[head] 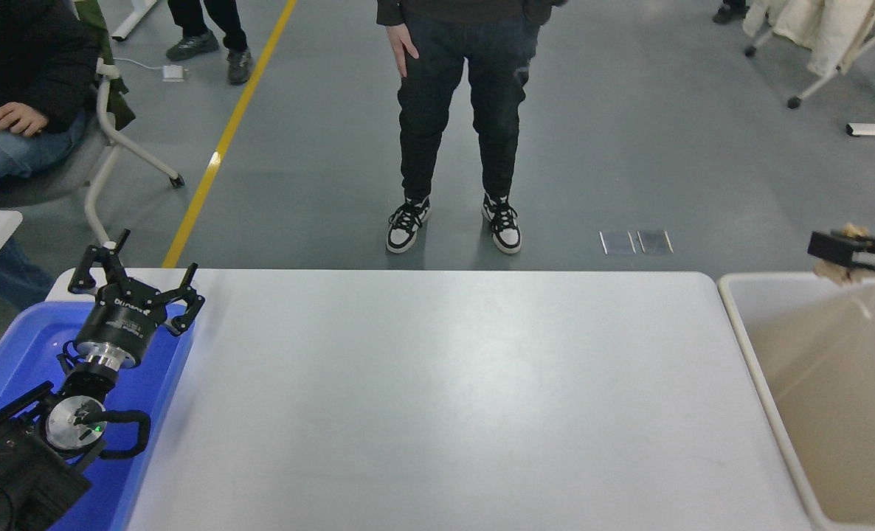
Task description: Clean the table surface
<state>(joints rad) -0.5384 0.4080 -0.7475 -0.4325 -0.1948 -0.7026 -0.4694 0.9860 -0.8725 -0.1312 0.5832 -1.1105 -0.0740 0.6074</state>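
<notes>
A grey floor with a yellow line (231, 125) runs behind the table surface (452, 398), which fills the middle of the view; two bins flank it, one blue bin (9, 354) at the left, one beige bin (814, 383) at the right; one person (456, 110) stands at the far side, another sits far left; the left gripper (133, 284) hangs over the blue bin, fingers spread wide; the right gripper (847, 249), above the beige bin's far edge, pinches a tan crumpled scrap (839, 271).
</notes>
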